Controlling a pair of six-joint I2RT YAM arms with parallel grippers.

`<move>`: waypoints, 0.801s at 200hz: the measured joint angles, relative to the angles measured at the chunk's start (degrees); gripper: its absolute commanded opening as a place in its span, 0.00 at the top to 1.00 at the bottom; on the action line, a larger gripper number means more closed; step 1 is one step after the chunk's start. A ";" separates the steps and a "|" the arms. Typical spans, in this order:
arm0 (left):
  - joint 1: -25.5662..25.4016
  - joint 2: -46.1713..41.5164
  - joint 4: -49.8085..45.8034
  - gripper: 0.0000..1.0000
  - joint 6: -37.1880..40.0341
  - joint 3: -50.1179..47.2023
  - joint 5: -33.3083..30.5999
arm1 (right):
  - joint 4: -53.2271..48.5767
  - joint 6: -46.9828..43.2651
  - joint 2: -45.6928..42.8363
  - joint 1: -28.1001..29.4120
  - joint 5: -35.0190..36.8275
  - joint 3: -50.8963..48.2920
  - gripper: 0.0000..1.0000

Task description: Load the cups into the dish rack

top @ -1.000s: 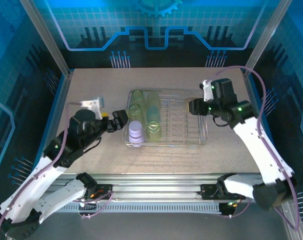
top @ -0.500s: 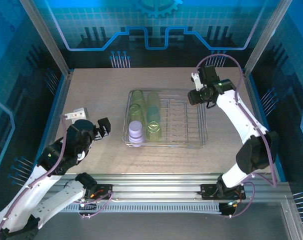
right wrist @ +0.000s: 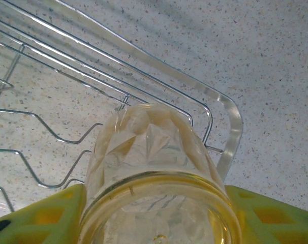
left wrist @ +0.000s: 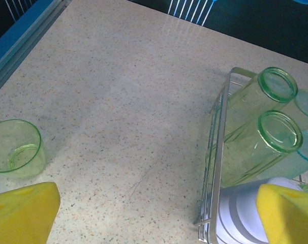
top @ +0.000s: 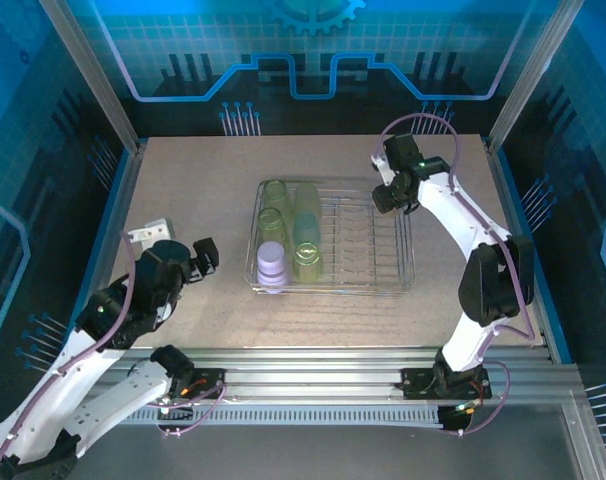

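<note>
The dish rack (top: 358, 245) sits mid-table with several cups standing upside down in its left end: yellow-green ones (top: 274, 203), a lavender-white one (top: 271, 265) and a teal one (left wrist: 299, 161). My right gripper (top: 388, 196) hovers over the rack's far right corner (right wrist: 229, 127), shut on a pale tan faceted cup (right wrist: 151, 162) held between the yellow pads (right wrist: 39, 213). My left gripper (top: 204, 256) hangs left of the rack, open with nothing between its jaws (left wrist: 159, 216). A loose yellow-green cup (left wrist: 17, 148) stands upright on the table to its left.
The rack's right two thirds holds bare wire rods (top: 368, 235). Speckled tabletop (left wrist: 123, 101) stretches between the loose cup and the rack. Blue rails (top: 111, 215) and metal posts border the table.
My right arm has swung from the rack's right side toward its far right corner, still carrying the tan cup. My left arm drew back leftward from the rack.
</note>
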 measured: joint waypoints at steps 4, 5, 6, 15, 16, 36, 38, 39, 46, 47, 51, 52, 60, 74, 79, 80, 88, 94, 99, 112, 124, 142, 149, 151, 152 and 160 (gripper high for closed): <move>0.11 0.35 -0.20 0.00 -0.44 0.00 -0.15 | 0.28 -0.07 0.31 0.00 -0.02 -0.31 0.77; 0.15 0.48 -0.33 0.01 -0.59 0.00 -0.17 | 0.31 -0.07 0.35 0.00 -0.04 -0.35 0.77; 0.17 0.55 -0.37 0.01 -0.66 0.00 -0.20 | 0.37 -0.11 0.39 0.00 -0.04 -0.39 0.77; 0.44 1.46 -0.94 0.01 -1.40 0.00 -0.48 | 0.94 -0.39 0.98 0.02 -0.13 -1.05 0.75; 0.48 1.62 -1.03 0.01 -1.57 0.00 -0.52 | 0.98 -0.44 1.03 0.02 -0.13 -1.09 0.75; 1.22 4.13 -2.62 0.01 -3.32 0.00 -0.76 | 1.86 -0.94 2.16 0.02 -0.31 -1.97 0.73; 1.31 4.39 -2.73 0.01 -3.34 0.00 -0.76 | 1.86 -0.94 2.27 0.02 -0.33 -2.01 0.73; 1.36 4.48 -2.78 0.01 -3.39 0.00 -0.76 | 1.88 -0.96 2.29 0.02 -0.33 -2.03 0.73; 1.66 5.33 -3.28 0.01 -3.74 0.00 -0.74 | 2.19 -1.14 2.49 0.00 -0.46 -2.29 0.72; 1.68 5.42 -3.30 0.01 -3.78 0.00 -0.74 | 2.23 -1.16 2.51 0.02 -0.46 -2.34 0.71; 1.79 5.84 -3.45 0.01 -3.87 0.00 -0.74 | 2.34 -1.33 2.58 0.00 -0.52 -2.51 0.71; 1.84 5.99 -3.52 0.01 -3.96 0.00 -0.74 | 2.36 -1.33 2.60 0.00 -0.52 -2.54 0.71; 2.03 6.69 -3.74 0.01 -4.24 0.00 -0.72 | 2.49 -1.53 2.67 0.02 -0.72 -2.84 0.69; 2.19 7.28 -3.91 0.00 -4.79 0.00 -0.68 | 2.84 -1.75 2.86 0.02 -0.79 -3.19 0.65; 2.25 7.34 -3.89 0.01 -4.90 0.00 -0.68 | 2.99 -1.86 2.93 0.02 -0.87 -3.34 0.63; 2.27 7.34 -3.89 0.01 -4.90 0.00 -0.68 | 3.04 -1.92 2.97 0.00 -0.90 -3.39 0.63; 2.45 7.39 -3.91 0.01 -5.05 0.00 -0.66 | 3.08 -2.05 3.19 0.02 -1.09 -3.48 0.62; 2.67 7.45 -3.96 0.01 -5.20 0.00 -0.63 | 3.10 -2.21 3.43 0.02 -1.25 -3.48 0.61; 2.89 7.52 -4.04 0.01 -5.25 0.00 -0.63 | 3.21 -2.38 3.69 0.00 -1.33 -3.48 0.60; 3.67 8.35 -4.96 0.00 -5.55 0.04 -0.66 | 3.26 -2.71 4.42 0.02 -1.66 -3.48 0.57; 4.87 9.90 -6.51 0.01 -6.23 0.42 -0.37 | 3.23 -3.06 5.07 0.02 -1.84 -3.48 0.53; 7.19 13.57 -8.52 0.01 -6.75 1.55 0.37 | 3.26 -3.48 5.55 0.02 -1.97 -3.45 0.46; 7.98 14.93 -9.09 0.01 -6.75 1.90 0.81 | 3.26 -3.54 5.55 0.02 -1.99 -3.45 0.44; 8.20 15.34 -9.25 0.01 -6.75 1.97 0.98 | 3.26 -3.54 5.55 0.02 -1.99 -3.45 0.43; 8.28 15.50 -9.29 0.01 -6.78 1.99 1.05 | 3.26 -3.58 5.55 0.02 -2.01 -3.45 0.43; 9.07 16.76 -9.53 0.01 -6.78 2.05 1.53 | 3.23 -3.72 5.57 0.02 -1.99 -3.45 0.40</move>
